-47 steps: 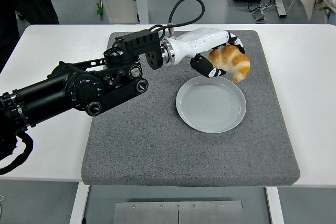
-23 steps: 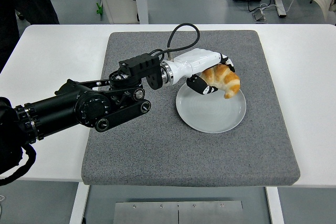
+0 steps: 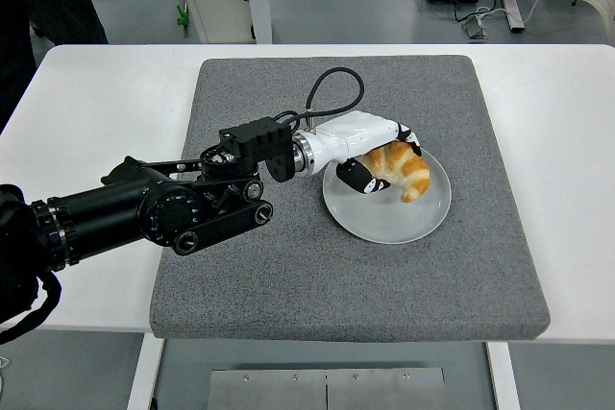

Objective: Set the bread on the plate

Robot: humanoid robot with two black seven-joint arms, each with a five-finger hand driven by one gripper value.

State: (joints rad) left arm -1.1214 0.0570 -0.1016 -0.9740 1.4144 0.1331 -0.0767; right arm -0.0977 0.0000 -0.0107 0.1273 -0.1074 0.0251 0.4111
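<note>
Over the plate [image 3: 384, 213] — left robot hand [image 3: 380, 156] (fingers clasping the bread [image 3: 399, 171]) holds it low; release remains, by appearances.

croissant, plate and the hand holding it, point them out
croissant [image 3: 404, 172], head view, middle of its golden crust
plate [image 3: 384, 223], head view, bare near part
left hand [image 3: 370, 146], head view, white back of the hand
</note>
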